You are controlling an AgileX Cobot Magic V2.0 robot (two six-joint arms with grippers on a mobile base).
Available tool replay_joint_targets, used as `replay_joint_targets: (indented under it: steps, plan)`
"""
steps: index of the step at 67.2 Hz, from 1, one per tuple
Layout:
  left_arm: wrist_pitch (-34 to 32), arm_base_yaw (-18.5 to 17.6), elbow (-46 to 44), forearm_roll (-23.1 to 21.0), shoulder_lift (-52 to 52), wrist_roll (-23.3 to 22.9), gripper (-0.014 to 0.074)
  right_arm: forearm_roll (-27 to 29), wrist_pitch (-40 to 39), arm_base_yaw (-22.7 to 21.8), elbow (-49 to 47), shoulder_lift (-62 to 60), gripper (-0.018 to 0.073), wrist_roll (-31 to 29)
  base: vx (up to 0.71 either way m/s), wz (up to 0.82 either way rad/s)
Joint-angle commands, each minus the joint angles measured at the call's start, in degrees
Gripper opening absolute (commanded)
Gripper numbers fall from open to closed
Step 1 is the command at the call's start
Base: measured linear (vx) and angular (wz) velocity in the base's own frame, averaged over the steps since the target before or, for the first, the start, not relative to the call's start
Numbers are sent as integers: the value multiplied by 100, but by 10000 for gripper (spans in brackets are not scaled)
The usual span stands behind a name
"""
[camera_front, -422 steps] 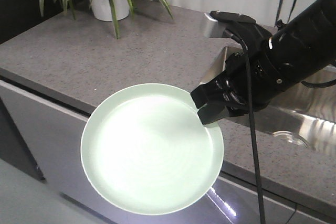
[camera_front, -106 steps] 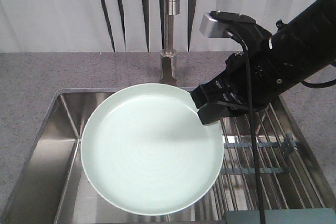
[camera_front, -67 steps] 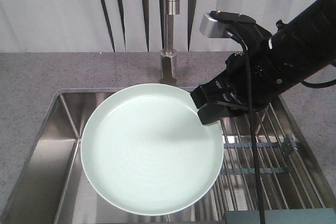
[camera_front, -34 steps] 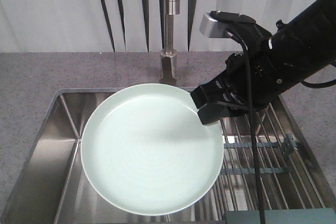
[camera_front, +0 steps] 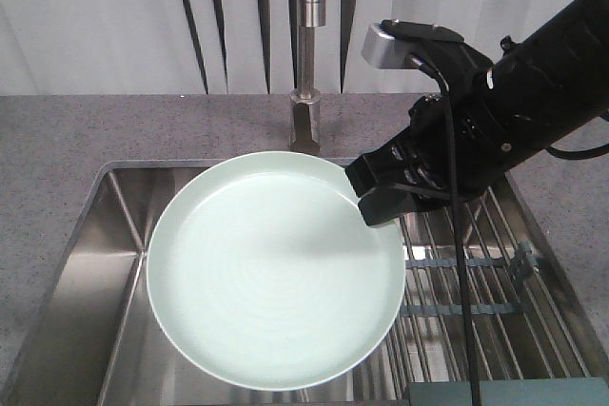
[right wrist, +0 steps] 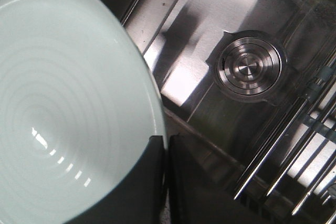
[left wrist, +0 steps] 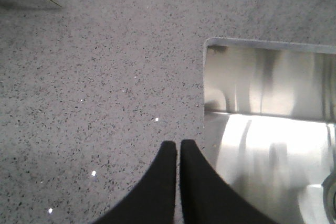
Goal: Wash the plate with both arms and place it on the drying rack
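The pale mint-green plate (camera_front: pixel 271 273) hangs tilted over the steel sink, held by its right rim in my right gripper (camera_front: pixel 376 199), which is shut on it. In the right wrist view the plate (right wrist: pixel 63 108) fills the left half, its rim pinched between the black fingers (right wrist: pixel 152 182). The drying rack (camera_front: pixel 476 273) of thin steel rods lies over the sink's right part, below the right arm. My left gripper (left wrist: pixel 178 148) is shut with nothing in it, over the speckled grey counter just left of the sink's corner.
The tall steel tap (camera_front: pixel 306 54) stands behind the sink (camera_front: pixel 105 235). A round steel drain (right wrist: pixel 249 66) sits in the sink floor. Speckled grey counter (left wrist: pixel 94 77) surrounds the basin. A grey-green block (camera_front: pixel 509 393) lies at the front right edge.
Over 6.3 s the view swung from a counter with a potted plant to the sink, the plate staying in the right gripper. In the last 1.6 s only the left gripper has moved.
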Motion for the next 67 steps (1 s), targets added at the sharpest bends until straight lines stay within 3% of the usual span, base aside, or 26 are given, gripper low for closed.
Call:
replay_joint_targets:
  steps: [1,16,29,37,54,67]
  plan:
    - [-332,-26,-330,-52,199,144,103,160,145,-3,-149,-225,-4,-44,0,0]
    - [198,-26,-958,-131,632,783,403,160,145,-3,-149,-225,-4,-44,0,0]
    - [524,-26,-1464,-935,1016,1949,589,160,145,-3,-149,-225,-4,-44,0,0]
    - [710,-26,-1727,-1811,1299,3205,609,160,145,-3,-149,-225,-4,-44,0,0]
    - [1132,-26,-2119,-4245,1963,5895,606,160,145,-3,-149,-225,-4,-44,0,0]
    - [1432,-32,-2453,-5283,2507,7207,606,160,145,-3,-149,-225,-4,-44,0,0]
